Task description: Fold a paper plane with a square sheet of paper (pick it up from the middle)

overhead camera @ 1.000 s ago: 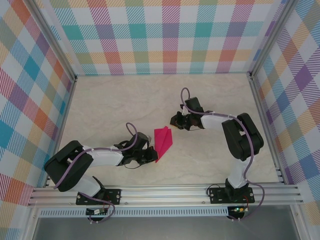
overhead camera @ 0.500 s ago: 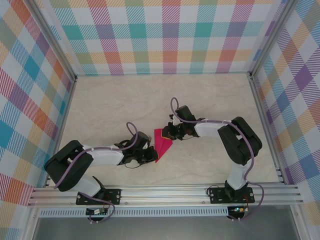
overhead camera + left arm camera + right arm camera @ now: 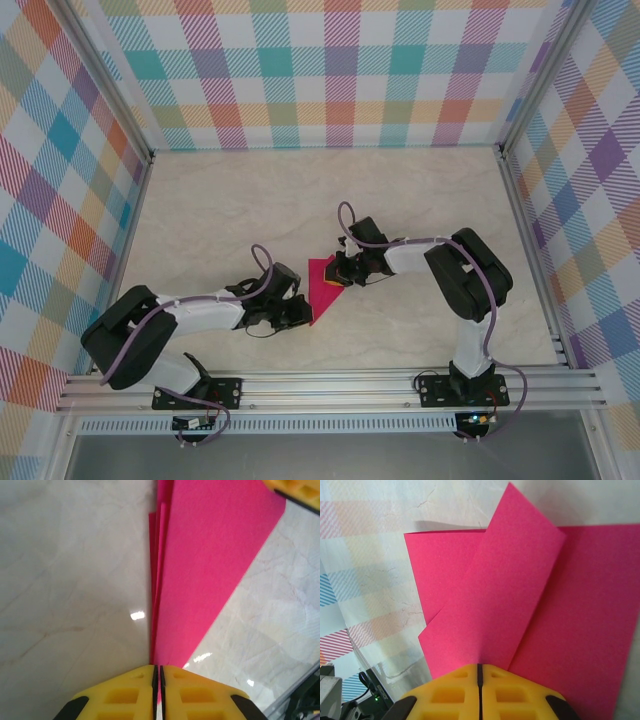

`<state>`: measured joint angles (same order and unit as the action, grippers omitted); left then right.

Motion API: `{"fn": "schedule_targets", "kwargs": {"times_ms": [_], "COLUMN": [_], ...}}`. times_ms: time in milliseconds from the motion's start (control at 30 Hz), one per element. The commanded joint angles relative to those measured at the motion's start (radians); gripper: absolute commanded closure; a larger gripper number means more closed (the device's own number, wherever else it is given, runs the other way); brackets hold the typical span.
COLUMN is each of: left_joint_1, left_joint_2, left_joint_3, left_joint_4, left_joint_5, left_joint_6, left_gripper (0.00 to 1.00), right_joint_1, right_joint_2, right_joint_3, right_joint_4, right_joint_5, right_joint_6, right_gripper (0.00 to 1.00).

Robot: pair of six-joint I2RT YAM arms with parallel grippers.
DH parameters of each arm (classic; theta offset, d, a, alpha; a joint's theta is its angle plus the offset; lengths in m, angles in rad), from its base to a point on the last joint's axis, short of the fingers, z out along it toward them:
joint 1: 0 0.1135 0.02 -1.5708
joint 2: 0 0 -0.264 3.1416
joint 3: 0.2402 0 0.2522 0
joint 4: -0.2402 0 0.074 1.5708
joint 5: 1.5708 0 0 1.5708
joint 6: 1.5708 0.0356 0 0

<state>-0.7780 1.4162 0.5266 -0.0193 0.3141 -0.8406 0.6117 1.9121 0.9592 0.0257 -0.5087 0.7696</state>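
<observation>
The square sheet of paper (image 3: 320,284) is magenta-pink and lies mid-table, folded into a long pointed wedge with layered flaps. My left gripper (image 3: 303,312) is at its lower tip. In the left wrist view the paper (image 3: 210,555) narrows to a point that runs between the yellow fingertips of the left gripper (image 3: 158,670), which is slightly open. My right gripper (image 3: 338,275) sits on the paper's upper right edge. In the right wrist view the right gripper (image 3: 480,666) is shut, tips against a folded-over flap of the paper (image 3: 495,605).
The tabletop (image 3: 250,210) is pale marble. Plaid walls (image 3: 330,70) with aluminium posts close the back and both sides. A metal rail (image 3: 330,385) carrying both arm bases runs along the near edge. The right gripper's yellow finger (image 3: 295,490) shows in the left wrist view.
My right gripper has moved left from beside the paper onto its upper right edge, and the paper looks narrower there. The left gripper has stayed at the lower tip.
</observation>
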Motion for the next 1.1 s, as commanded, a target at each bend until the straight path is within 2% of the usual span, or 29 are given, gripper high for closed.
{"fn": "schedule_targets", "kwargs": {"times_ms": [0, 133, 433, 733, 1067], "left_joint_1": [0.009, 0.072, 0.105, 0.109, 0.103], "left_joint_2": [-0.089, -0.084, 0.163, 0.270, 0.252], "left_joint_3": [0.069, 0.111, 0.200, 0.184, 0.039], "left_joint_4": [-0.103, -0.043, 0.125, 0.108, 0.071], "left_joint_5": [0.040, 0.106, 0.164, 0.104, 0.141], "left_joint_6": [0.033, 0.025, -0.014, 0.005, 0.003], "left_gripper": [0.86, 0.85, 0.89, 0.90, 0.89], "right_joint_1": [0.010, 0.009, 0.010, 0.010, 0.010], "right_joint_2": [0.039, 0.040, 0.046, 0.057, 0.058], "right_joint_3": [0.004, -0.002, -0.010, -0.026, -0.039], "right_joint_4": [-0.080, -0.078, -0.061, -0.036, -0.037], "right_joint_5": [0.052, 0.056, 0.055, 0.051, 0.059], "right_joint_6": [-0.021, -0.018, -0.005, 0.007, 0.005], "right_gripper": [0.93, 0.94, 0.94, 0.94, 0.94]}}
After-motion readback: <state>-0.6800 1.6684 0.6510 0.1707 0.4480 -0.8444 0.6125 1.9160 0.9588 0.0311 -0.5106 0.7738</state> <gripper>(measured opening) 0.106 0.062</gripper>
